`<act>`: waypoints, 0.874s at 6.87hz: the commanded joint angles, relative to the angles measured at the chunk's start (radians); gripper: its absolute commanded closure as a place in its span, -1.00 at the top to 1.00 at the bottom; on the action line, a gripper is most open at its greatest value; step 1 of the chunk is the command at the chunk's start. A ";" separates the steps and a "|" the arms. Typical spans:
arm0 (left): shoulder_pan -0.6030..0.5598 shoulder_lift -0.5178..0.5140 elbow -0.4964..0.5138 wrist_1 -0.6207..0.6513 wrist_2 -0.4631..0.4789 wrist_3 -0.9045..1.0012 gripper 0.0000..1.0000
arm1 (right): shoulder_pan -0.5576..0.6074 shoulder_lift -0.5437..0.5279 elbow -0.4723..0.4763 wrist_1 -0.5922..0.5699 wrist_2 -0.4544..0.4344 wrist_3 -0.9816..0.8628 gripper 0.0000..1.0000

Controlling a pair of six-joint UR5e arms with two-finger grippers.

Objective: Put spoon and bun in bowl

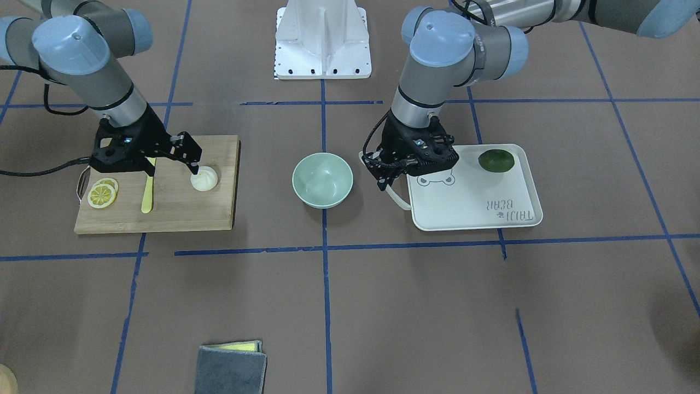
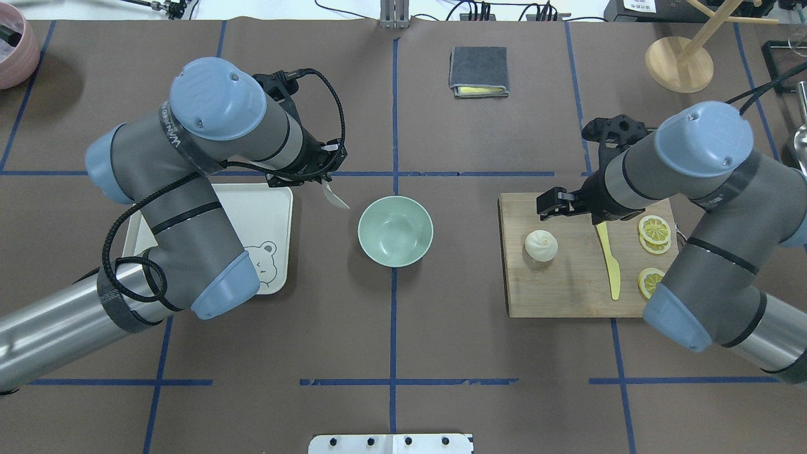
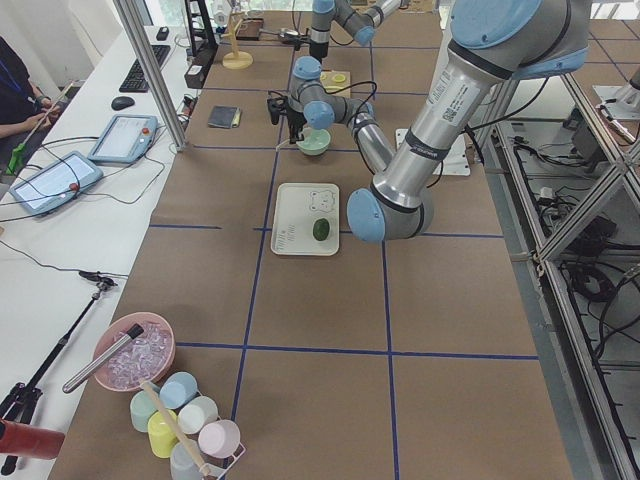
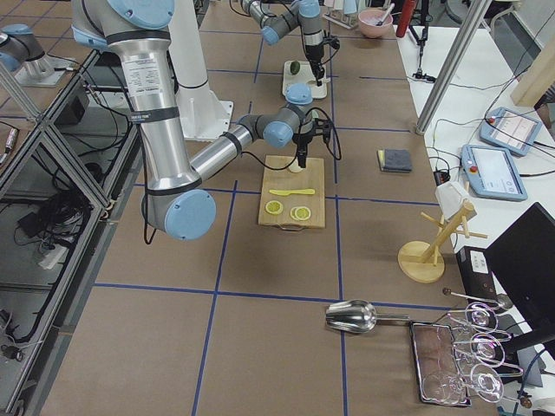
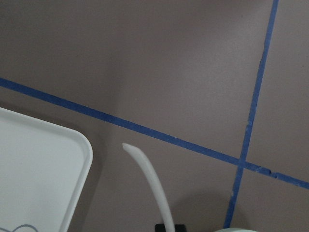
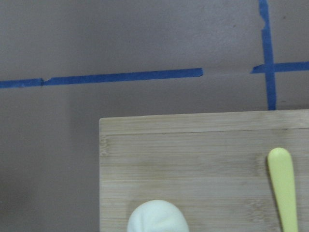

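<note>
While the left gripper [image 1: 386, 183] holds the spoon [image 1: 398, 200] tight, the bowl [image 1: 322, 180] sits just beside it. The right gripper [image 1: 192, 163] is open.

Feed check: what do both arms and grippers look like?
Both the left arm and right arm are grey tubes with pale blue joint caps and black cables alongside. The left arm bears white lettering on a dark band. The left gripper and right gripper are black, each with a small blue light.
</note>
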 commanded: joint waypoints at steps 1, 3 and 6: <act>0.004 -0.045 0.062 -0.038 0.001 -0.014 -1.00 | -0.077 0.042 -0.060 -0.005 -0.057 0.010 1.00; 0.045 -0.108 0.131 -0.041 0.055 -0.047 -1.00 | -0.088 0.031 -0.080 -0.005 -0.057 0.009 0.99; 0.073 -0.121 0.159 -0.067 0.099 -0.048 -1.00 | -0.088 0.039 -0.082 -0.005 -0.054 0.007 0.54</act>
